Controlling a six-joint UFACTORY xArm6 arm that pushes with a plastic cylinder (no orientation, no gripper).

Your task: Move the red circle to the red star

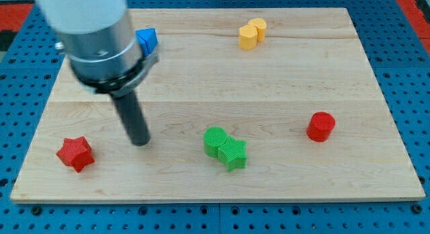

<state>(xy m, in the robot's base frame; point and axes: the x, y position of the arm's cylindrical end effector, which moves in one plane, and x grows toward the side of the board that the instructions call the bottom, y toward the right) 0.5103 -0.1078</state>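
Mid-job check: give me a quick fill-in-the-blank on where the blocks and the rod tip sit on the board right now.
1. The red cylinder block lies toward the view's ____.
2. The red star block lies to the ____ of my tip.
3. The green round block touches a green ____ block.
4. The yellow blocks lie near the view's ____ edge.

Missing words: right; left; star; top

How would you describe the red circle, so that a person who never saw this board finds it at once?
Start at the wooden board and go to its right side, a little below the middle. The red circle stands there alone, far from my tip and the green blocks. The red star at the lower left has the same colour, but the circle is a round cylinder without points.
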